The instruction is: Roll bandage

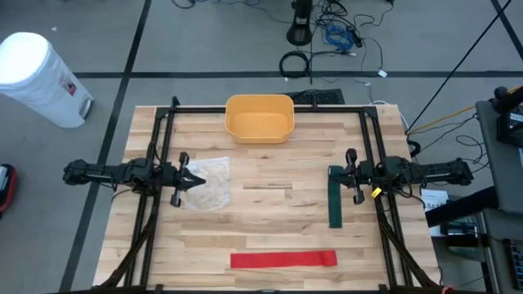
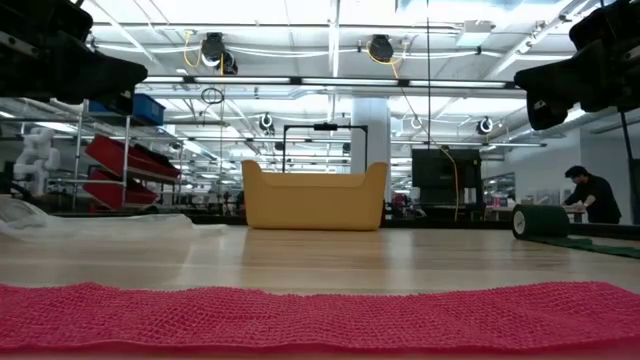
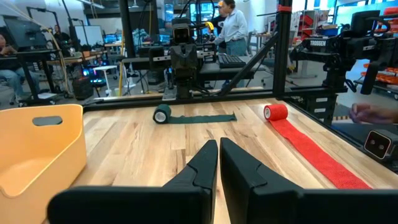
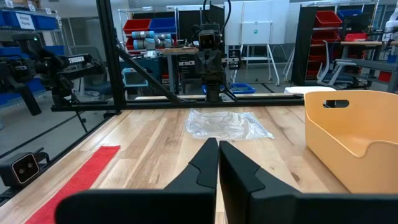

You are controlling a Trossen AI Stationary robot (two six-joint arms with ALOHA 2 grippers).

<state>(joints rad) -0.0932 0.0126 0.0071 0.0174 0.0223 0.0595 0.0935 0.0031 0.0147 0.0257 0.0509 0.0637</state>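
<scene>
High view: a wooden table (image 1: 270,220) carries, from the centre, a yellow bin (image 1: 259,118) at 12 o'clock, a clear plastic bag (image 1: 208,183) at 9, a green bandage (image 1: 336,196) at 3 and a red bandage (image 1: 283,260) at 6. The left gripper (image 1: 196,180) hangs over the plastic bag, fingers pressed together, both bandages well apart from it. The right gripper (image 1: 333,173) sits at the far end of the green strip, fingers likewise closed and gripping nothing; from above, whether it touches the bandage cannot be told.

The left wrist view adds what the overhead misses: each bandage is partly wound, the green one (image 3: 194,116) ending in a small roll and the red one (image 3: 305,146) in another, with flat tails trailing. The low view shows the red bandage's (image 2: 320,315) open mesh weave in the foreground and a person (image 2: 592,195) in dark clothing beyond the table. The right wrist view shows the bag (image 4: 229,124) crumpled.
</scene>
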